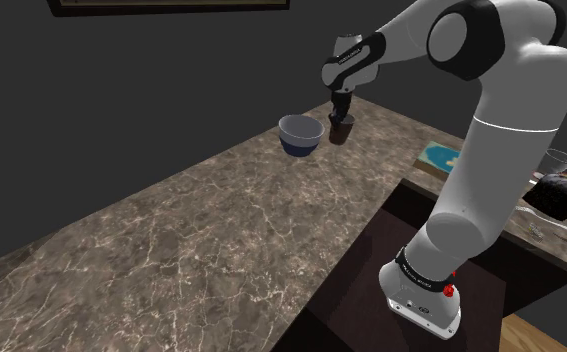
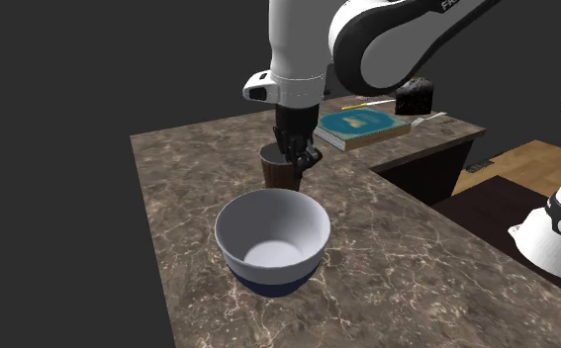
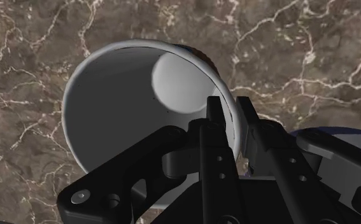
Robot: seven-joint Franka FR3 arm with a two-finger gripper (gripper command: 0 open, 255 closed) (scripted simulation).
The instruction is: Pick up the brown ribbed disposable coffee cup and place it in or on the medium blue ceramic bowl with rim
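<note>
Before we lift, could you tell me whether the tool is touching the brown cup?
Touching. In the wrist view the tool clasps the wall of the brown cup between its fingers, no gap either side.

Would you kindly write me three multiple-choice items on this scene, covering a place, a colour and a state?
1. Relative to the bowl, the brown cup is: A inside it; B beside it; C beneath it.
2. The bowl's inside is: A white; B red; C green.
3. The bowl is: A overturned; B empty; C holding the cup.
Answers: B, the cup stands upright next to the bowl, at the gripper; A, its inner wall shows white; B, it sits upright with nothing in it.
</note>
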